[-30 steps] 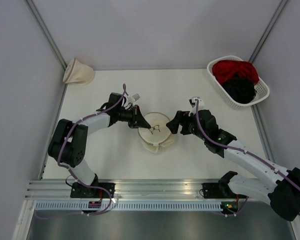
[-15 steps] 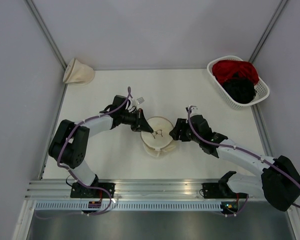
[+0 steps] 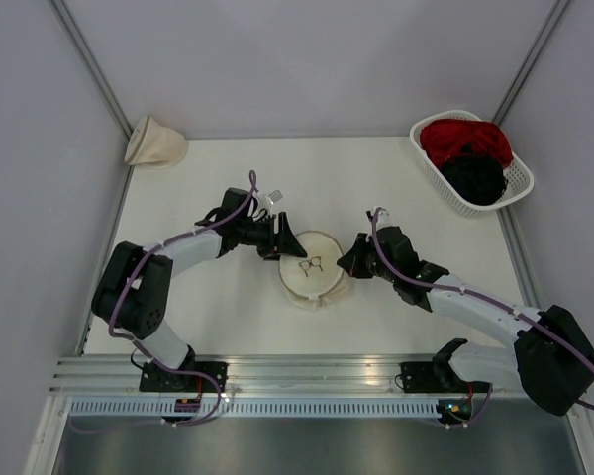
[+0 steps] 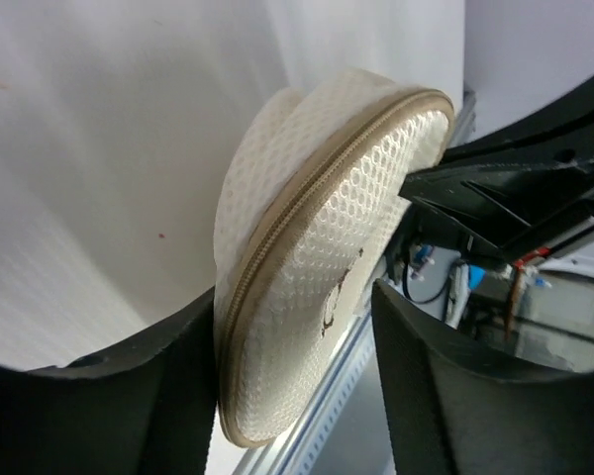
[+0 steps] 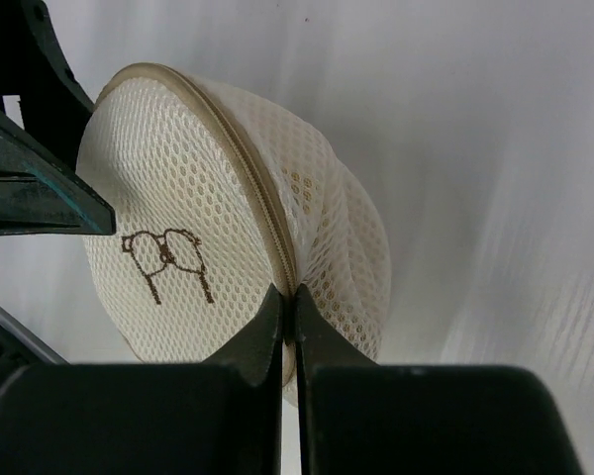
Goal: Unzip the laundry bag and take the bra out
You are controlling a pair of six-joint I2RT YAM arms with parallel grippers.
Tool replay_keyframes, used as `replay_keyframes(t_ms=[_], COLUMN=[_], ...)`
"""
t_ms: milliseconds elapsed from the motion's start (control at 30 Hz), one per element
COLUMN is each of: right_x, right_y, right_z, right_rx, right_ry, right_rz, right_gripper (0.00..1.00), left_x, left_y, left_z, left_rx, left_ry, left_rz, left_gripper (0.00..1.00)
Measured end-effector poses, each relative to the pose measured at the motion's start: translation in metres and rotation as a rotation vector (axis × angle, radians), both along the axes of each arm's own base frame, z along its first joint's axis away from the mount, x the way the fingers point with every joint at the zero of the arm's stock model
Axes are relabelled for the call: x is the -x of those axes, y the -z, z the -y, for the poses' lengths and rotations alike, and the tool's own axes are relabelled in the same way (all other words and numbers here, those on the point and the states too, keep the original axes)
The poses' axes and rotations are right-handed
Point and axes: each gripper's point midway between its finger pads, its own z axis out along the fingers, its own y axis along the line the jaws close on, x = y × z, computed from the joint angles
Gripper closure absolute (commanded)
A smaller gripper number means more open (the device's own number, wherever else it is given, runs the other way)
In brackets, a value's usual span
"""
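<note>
Laundry bag (image 3: 312,269) lies dead centre on the table (image 3: 218,317), face up, with its little dark spectacles mark (image 5: 168,259) showing. Right gripper (image 3: 346,261) is at the bag's 3 o'clock edge, fingers pressed tight together, pinching the bag right on the tan zipper (image 5: 247,168) seam. Whether the pull tab itself is between them, I can't tell. Left gripper (image 3: 284,237) is at the bag's 10 o'clock edge, jaws parted and straddling the rim, one finger on either side, not clamping it. From the left wrist the zipper line looks closed along the curve in view. Over at the table's 1 o'clock, the white basket (image 3: 520,188) holds a red garment (image 3: 465,139) and a black garment (image 3: 475,176). At 11 o'clock sits a cone-shaped cream bag (image 3: 153,142).
</note>
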Motion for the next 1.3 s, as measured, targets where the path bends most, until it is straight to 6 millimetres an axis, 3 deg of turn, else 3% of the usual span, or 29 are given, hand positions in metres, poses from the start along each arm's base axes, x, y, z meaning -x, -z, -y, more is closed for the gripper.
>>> replay_keyframes(t_ms=[200, 367, 567, 733, 900, 1033, 1200, 1300], right_x=[0.000, -0.003, -0.006, -0.006, -0.005, -0.006, -0.004, -0.004], right_y=[0.000, 0.003, 0.010, 0.033, 0.043, 0.041, 0.041, 0.043], right_z=[0.003, 0.009, 0.006, 0.004, 0.002, 0.001, 0.000, -0.001], right_rx=[0.007, 0.003, -0.056, -0.045, -0.054, -0.071, -0.075, -0.081], right_ry=[0.014, 0.084, 0.165, 0.201, 0.219, 0.225, 0.221, 0.213], right_rz=[-0.003, -0.029, -0.098, -0.178, -0.220, -0.219, -0.221, -0.221], right_gripper=[1.00, 0.99, 0.99, 1.00, 1.00, 1.00, 0.99, 1.00], left_x=[-0.004, 0.027, 0.090, 0.106, 0.098, 0.082, 0.058, 0.042], left_y=[-0.021, -0.043, -0.035, -0.012, 0.028, 0.045, 0.040, 0.025], left_z=[-0.028, -0.055, -0.054, -0.050, -0.054, -0.056, -0.048, -0.038], left_rx=[-0.113, -0.102, -0.007, 0.038, 0.011, 0.017, 0.069, 0.113], left_ry=[-0.191, -0.361, -0.411, -0.467, -0.566, -0.660, -0.722, -0.732], left_rz=[0.153, 0.220, 0.139, 0.040, -0.047, -0.060, -0.029, 0.005], left_gripper=[0.31, 0.32, 0.30, 0.28, 0.27, 0.28, 0.28, 0.28])
